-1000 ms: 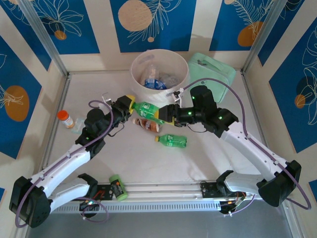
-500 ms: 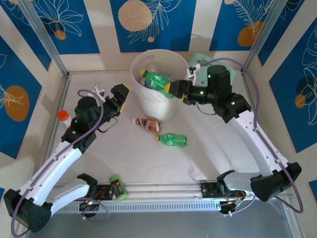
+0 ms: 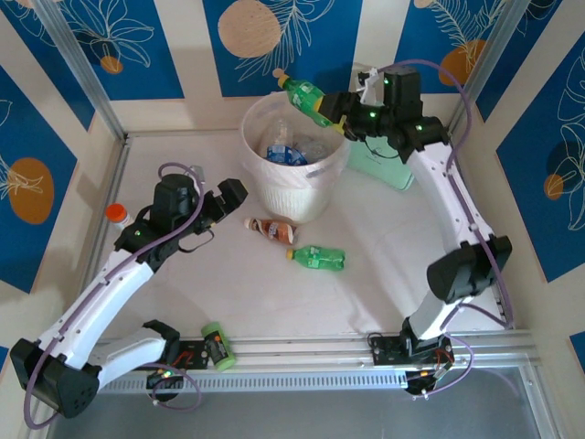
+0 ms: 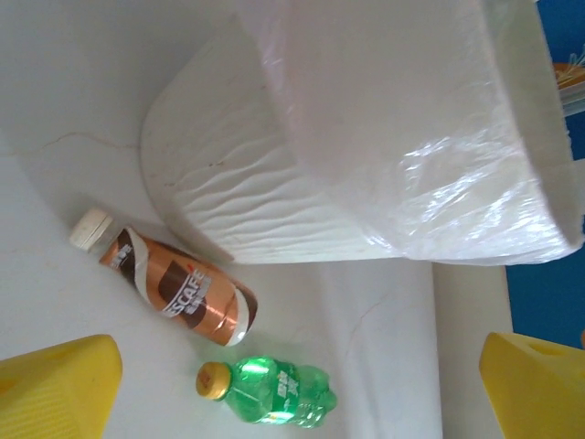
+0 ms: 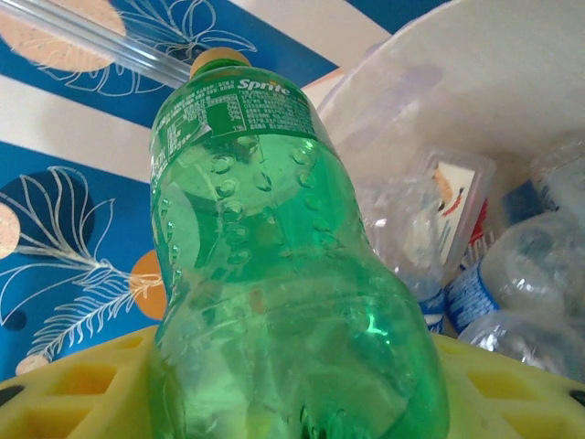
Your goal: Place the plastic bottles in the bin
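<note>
Green bottle (image 3: 306,96) clenched in right tool (image 3: 334,105), poised over far rim of bin (image 3: 292,192) for dropping inside; left tool (image 3: 228,197) released, facing brown bottle (image 3: 271,230) and second green bottle (image 3: 317,259) on table (image 3: 228,293).

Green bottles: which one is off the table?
The Sprite bottle held by the right gripper, up by the far rim of the bin. The other green bottle lies on the table.

I read "Sprite" on the green bottle (image 5: 274,274) before my right wrist camera, and "ESCAFE" on the brown bottle (image 4: 187,294).
</note>
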You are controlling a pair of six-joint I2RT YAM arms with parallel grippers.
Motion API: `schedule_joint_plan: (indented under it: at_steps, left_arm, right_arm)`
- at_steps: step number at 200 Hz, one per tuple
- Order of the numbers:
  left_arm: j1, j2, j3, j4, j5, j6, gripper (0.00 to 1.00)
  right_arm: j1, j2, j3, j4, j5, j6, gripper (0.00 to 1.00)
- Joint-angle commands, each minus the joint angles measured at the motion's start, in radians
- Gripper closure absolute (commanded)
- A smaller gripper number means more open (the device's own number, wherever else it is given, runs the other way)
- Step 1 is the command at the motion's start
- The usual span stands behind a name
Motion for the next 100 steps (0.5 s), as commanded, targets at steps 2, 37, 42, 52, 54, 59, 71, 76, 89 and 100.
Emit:
schedule_joint_plan:
  at_steps: [2, 37, 42, 52, 54, 59, 71, 76, 89, 100]
  left_arm:
    - [0.007, -0.002, -0.016, -0.021, 0.011, 0.025, 0.01]
    - [0.007, 0.004, -0.036, -0.011, 0.013, 0.014, 0.02]
    - [0.007, 0.005, -0.037, -0.009, 0.011, 0.013, 0.02]
    - [0.007, 0.004, -0.041, -0.009, 0.009, 0.01, 0.02]
    - [0.007, 0.003, -0.041, -0.009, 0.007, 0.009, 0.02]
    - [0.007, 0.002, -0.043, -0.009, 0.006, 0.008, 0.02]
    - [0.007, 0.002, -0.044, -0.009, 0.001, 0.005, 0.02]
    - [0.007, 0.002, -0.046, -0.009, 0.0, 0.003, 0.02]
    - [0.007, 0.002, -0.047, -0.007, 0.0, -0.002, 0.02]
    - [0.007, 0.002, -0.053, 0.0, -0.001, -0.008, 0.03]
  right_arm:
    - [-0.009, 0.063, 0.103, -0.063, -0.025, -0.035, 0.5]
    - [-0.018, 0.207, 0.292, -0.205, 0.01, -0.078, 0.33]
    - [-0.02, 0.221, 0.313, -0.224, 0.02, -0.08, 0.28]
    - [-0.025, 0.242, 0.344, -0.245, 0.041, -0.081, 0.2]
    - [-0.026, 0.244, 0.349, -0.246, 0.043, -0.081, 0.2]
    - [-0.029, 0.251, 0.36, -0.25, 0.044, -0.081, 0.19]
    - [-0.038, 0.258, 0.381, -0.255, 0.049, -0.076, 0.18]
    - [-0.042, 0.258, 0.389, -0.258, 0.051, -0.075, 0.18]
    - [-0.049, 0.256, 0.406, -0.266, 0.058, -0.076, 0.17]
    - [-0.053, 0.251, 0.422, -0.279, 0.065, -0.083, 0.17]
